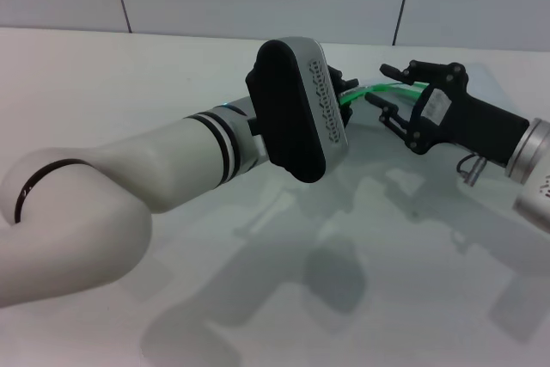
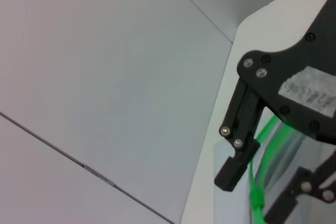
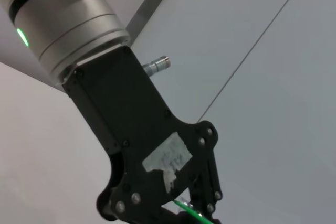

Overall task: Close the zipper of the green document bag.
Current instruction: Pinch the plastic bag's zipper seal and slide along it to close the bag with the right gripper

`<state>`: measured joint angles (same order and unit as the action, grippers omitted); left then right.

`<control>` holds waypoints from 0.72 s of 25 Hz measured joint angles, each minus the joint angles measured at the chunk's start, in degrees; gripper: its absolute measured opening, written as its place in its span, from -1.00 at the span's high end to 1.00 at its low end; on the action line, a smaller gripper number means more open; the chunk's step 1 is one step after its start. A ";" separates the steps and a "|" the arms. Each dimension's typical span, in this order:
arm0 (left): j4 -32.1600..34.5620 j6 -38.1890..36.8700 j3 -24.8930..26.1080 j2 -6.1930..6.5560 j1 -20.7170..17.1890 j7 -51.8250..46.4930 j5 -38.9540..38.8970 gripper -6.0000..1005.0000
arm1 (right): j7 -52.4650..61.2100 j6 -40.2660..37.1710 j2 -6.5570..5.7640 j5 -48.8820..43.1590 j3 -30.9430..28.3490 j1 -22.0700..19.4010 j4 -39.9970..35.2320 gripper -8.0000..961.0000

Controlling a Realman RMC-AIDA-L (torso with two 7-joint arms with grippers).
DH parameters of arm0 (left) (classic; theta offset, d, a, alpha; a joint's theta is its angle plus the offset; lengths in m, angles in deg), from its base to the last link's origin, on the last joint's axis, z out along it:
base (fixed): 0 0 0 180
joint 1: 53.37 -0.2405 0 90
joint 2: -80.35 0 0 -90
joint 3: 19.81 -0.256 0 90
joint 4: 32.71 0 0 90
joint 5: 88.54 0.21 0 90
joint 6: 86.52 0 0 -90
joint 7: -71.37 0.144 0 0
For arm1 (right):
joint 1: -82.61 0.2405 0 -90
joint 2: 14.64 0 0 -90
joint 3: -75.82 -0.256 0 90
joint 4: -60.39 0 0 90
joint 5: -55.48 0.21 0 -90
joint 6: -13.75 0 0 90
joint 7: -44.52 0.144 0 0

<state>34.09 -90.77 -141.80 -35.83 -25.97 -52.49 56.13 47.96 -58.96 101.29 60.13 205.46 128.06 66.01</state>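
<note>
Nearest, the left arm's bulky white forearm and black wrist housing hid the left gripper, apparently pinched on the thin bright green zipper raised above the white table, while the right gripper stood wide open beside it, bag body partly seen.

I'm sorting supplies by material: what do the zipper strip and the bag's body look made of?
The zipper looks like thin, glossy bright green plastic; it bends in a smooth curve. The green document bag seems to be soft translucent plastic film, pale grey-blue with a faint sheen. The right gripper is open around the strip.
</note>
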 joint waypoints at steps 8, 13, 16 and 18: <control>0.00 -0.19 0.22 0.00 -0.03 0.04 0.00 0.88 | -0.32 -0.91 0.00 0.00 -1.18 -0.72 -0.86 0.27; 0.00 -0.24 0.22 0.00 0.08 0.14 0.00 0.88 | -0.40 -0.94 0.00 -0.33 -1.04 -0.75 -1.79 0.32; -0.01 -0.30 0.30 0.00 0.02 0.16 0.00 0.88 | -0.41 -0.94 0.05 -0.47 -0.68 -0.85 -2.23 0.35; -0.01 -0.33 0.31 0.00 0.01 0.17 0.00 0.88 | -0.41 -0.94 0.06 -0.50 -0.63 -0.87 -2.26 0.35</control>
<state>34.09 -91.09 -141.49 -35.83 -25.96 -52.32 56.13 47.55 -59.90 101.35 59.63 204.83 127.19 63.75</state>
